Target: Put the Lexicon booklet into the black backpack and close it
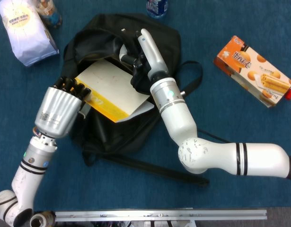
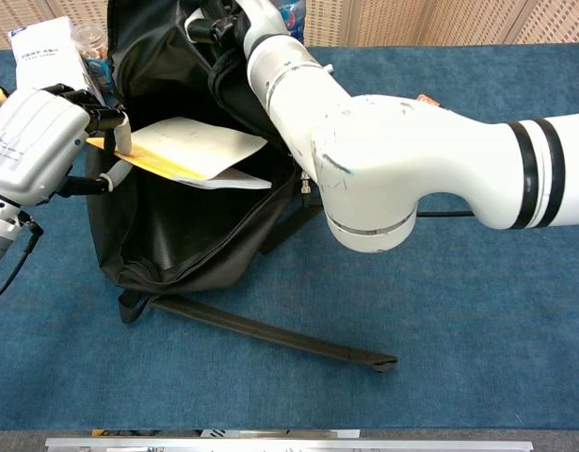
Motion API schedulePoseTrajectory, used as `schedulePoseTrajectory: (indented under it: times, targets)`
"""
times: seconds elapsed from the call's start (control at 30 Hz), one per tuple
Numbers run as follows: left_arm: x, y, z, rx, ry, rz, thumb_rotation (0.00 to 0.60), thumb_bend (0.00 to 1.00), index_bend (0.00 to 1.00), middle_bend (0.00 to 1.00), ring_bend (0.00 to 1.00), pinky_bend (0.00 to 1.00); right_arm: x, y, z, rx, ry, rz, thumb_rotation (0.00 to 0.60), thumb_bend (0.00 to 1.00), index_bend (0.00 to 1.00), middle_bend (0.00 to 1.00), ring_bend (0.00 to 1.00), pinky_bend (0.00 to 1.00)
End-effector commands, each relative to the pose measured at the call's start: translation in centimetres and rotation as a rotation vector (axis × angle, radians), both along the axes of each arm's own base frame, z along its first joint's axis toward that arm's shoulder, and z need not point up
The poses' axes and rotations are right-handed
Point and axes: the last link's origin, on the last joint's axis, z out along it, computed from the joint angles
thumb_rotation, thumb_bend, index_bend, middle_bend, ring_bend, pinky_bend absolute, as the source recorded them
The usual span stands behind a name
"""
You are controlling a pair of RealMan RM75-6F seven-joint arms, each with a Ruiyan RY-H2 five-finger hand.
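Two hands engaged: both work at the mouth of the black backpack (image 1: 121, 127), which lies on the blue table (image 1: 221, 23).
Left hand: the left hand (image 1: 65, 101) grasps the Lexicon booklet (image 1: 112, 90) by its yellow-banded near edge, fingers curled over it; the chest view shows the same pinch at the booklet's left corner.
Right hand: the right hand (image 1: 136, 56) reaches into the upper rim of the backpack; it appears to clench the fabric and hold the opening up, though the fingertips are largely hidden against black cloth.
Booklet position: across the open mouth, tilted, far corner over the cavity, most of the sheet within the opening.
Step in hand: judged as insertion, about midway through the task; closing not yet begun.
Next move: likely calls for the left hand to tip the far edge downward and slide the booklet into the cavity while the right keeps the rim raised.
Edges: booklet's right corner lies close to the right forearm (image 1: 173, 109); it could catch there or on the lower lip of the opening.
Open room: the chest view shows a deep dark cavity below the booklet.
Surroundings: white bag (image 1: 24, 28) at upper left, close to the backpack; orange snack box (image 1: 254, 71) well apart at right; loose strap (image 2: 270, 330) trailing toward the near edge.
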Motion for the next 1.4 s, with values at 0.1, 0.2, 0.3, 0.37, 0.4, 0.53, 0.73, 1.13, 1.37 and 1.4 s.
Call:
schedulePoseTrajectory:
  times: [0.1, 0.2, 0.3, 0.37, 0.4, 0.53, 0.73, 1.13, 1.37, 1.4]
  targets:
    - [0.5, -0.3, -0.8, -0.009, -0.009, 0.011, 0.6, 0.35, 0.66, 0.58, 0.44, 0.4, 0.1, 0.1, -0.1, 0.007, -0.008, -0.004, 0.6, 1.0, 0.78, 0.68, 0.71, 0.99]
    - [0.7, -0.4, -1.2, -0.018, -0.01, 0.019, 0.6, 0.35, 0.66, 0.58, 0.44, 0.4, 0.1, 0.1, -0.1, 0.013, -0.012, -0.006, 0.6, 1.0, 0.78, 0.68, 0.71, 0.99]
    - [1.0, -0.4, -1.7, -0.027, -0.019, 0.024, 0.6, 0.35, 0.65, 0.58, 0.44, 0.4, 0.1, 0.2, -0.1, 0.015, -0.015, -0.008, 0.6, 1.0, 0.78, 0.68, 0.71, 0.99]
    - [1.1, -0.4, -2.1, -0.031, -0.02, 0.031, 0.6, 0.35, 0.65, 0.58, 0.44, 0.4, 0.1, 0.2, 0.0, 0.019, -0.021, -0.01, 0.6, 1.0, 0.78, 0.68, 0.71, 0.99]
    - [1.2, -0.4, -2.2, -0.032, -0.021, 0.032, 0.6, 0.35, 0.65, 0.58, 0.44, 0.4, 0.1, 0.2, 0.0, 0.018, -0.019, -0.011, 0.6, 1.0, 0.78, 0.68, 0.71, 0.99]
    - [1.4, -0.3, -2.8, -0.04, -0.03, 0.044, 0.6, 0.34, 0.65, 0.58, 0.44, 0.4, 0.2, 0.2, 0.0, 0.019, -0.022, -0.012, 0.6, 1.0, 0.78, 0.68, 0.71, 0.99]
    - [1.9, -0.2, -3.5, -0.03, -0.034, 0.049, 0.6, 0.35, 0.65, 0.58, 0.44, 0.4, 0.3, 0.3, -0.2, 0.023, -0.019, -0.009, 0.6, 1.0, 0.78, 0.68, 0.71, 0.99]
    - [0.5, 0.2, -4.3, 0.006, 0.037, 0.101, 0.6, 0.35, 0.67, 0.58, 0.44, 0.4, 0.2, 0.4, -0.1, 0.028, -0.019, -0.011, 0.6, 1.0, 0.78, 0.68, 0.71, 0.99]
    - [0.2, -0.7, -3.2, 0.039, 0.01, 0.125, 0.6, 0.22, 0.44, 0.51, 0.41, 0.4, 0.0, 0.3, 0.0, 0.029, -0.021, -0.014, 0.6, 1.0, 0.78, 0.68, 0.71, 0.99]
    - [0.2, -0.9, -3.1, 0.043, 0.006, 0.126, 0.6, 0.21, 0.4, 0.48, 0.39, 0.4, 0.0, 0.2, 0.0, 0.032, -0.023, -0.015, 0.6, 1.0, 0.78, 0.68, 0.71, 0.99]
